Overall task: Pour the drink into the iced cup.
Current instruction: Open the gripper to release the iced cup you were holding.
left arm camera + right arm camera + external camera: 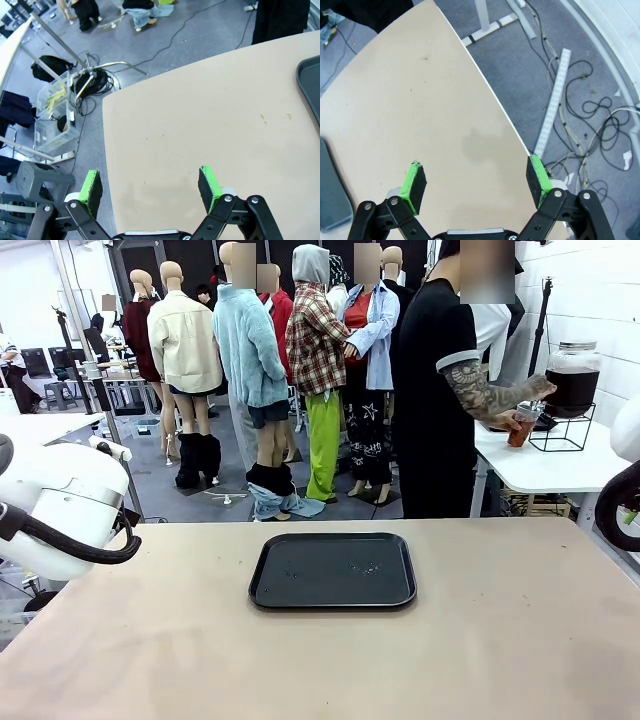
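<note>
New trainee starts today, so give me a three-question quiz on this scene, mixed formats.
1. True or false: the black tray on the beige table has a cup on it.
2. Multiple choice: where is the person's hand? A) on the tray B) at the glass dispenser jar on the white side table C) on a robot arm
3. Fill in: the left hand and right hand are both ____.

Key: 1 false; 2 B; 3 open

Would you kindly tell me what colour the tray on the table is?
Black; the tray shows best in the front view.
</note>
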### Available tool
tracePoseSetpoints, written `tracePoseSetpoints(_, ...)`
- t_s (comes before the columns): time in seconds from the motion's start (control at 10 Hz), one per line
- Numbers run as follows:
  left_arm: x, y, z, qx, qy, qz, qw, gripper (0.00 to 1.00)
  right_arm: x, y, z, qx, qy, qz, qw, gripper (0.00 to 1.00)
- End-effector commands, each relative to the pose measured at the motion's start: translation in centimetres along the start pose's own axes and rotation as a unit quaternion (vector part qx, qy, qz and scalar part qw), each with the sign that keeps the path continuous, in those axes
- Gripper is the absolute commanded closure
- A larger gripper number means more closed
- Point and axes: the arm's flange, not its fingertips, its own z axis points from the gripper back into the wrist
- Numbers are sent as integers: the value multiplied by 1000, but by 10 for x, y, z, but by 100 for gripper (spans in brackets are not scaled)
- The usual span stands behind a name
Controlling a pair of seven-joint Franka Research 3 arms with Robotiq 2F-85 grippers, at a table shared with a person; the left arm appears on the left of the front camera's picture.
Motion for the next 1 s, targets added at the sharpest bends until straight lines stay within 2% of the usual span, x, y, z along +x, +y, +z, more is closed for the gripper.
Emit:
tracePoseSetpoints(0.0, 2, 3, -1, -2, -4, -6, 1000, 0, 1, 0, -2, -2, -5, 2, 1000, 0)
tracePoseSetpoints(0.9, 2, 3, -1, -2, -4, -6, 1000, 0, 1, 0, -2, -2, -5, 2, 1000, 0)
